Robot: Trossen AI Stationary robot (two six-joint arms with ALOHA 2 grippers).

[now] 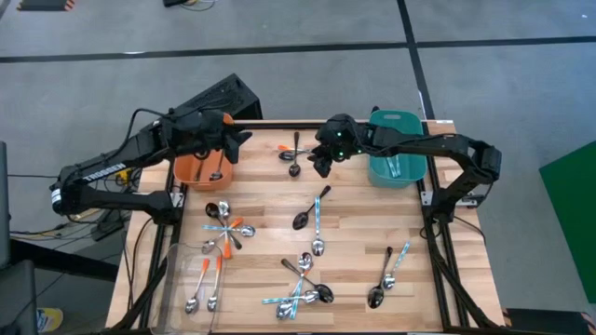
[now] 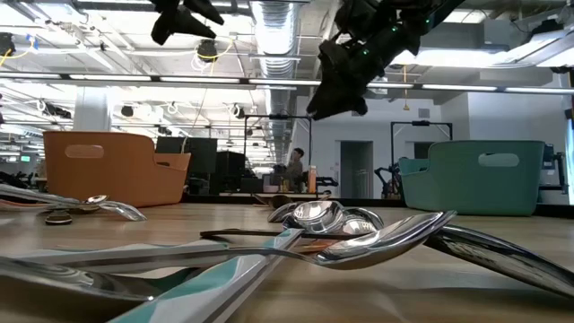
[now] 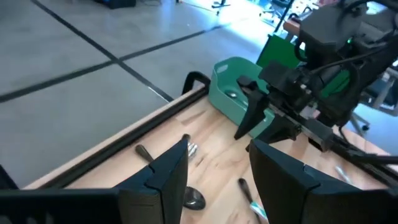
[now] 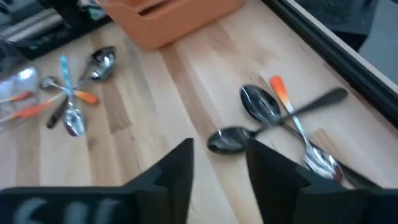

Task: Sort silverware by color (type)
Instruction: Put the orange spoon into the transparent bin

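Across the table (image 1: 265,200), shiny-bowled spoons (image 1: 317,223); black, blue, orange handles

Teal bin (image 1: 396,154) contents largely hidden by right arm

A robotics lab set up in an open-plan office floor.

A wooden worktop (image 1: 345,209) on a black metal frame (image 1: 438,233) is seen standing on a smooth grey floor, with cables left trailing beside it. Beyond the worktop, exposed ceiling ducts (image 2: 278,22) and strip lights are shown over rows of desks with monitors (image 2: 193,148) (a person (image 2: 294,169) is seated far back), and doors are seen in the rear wall.
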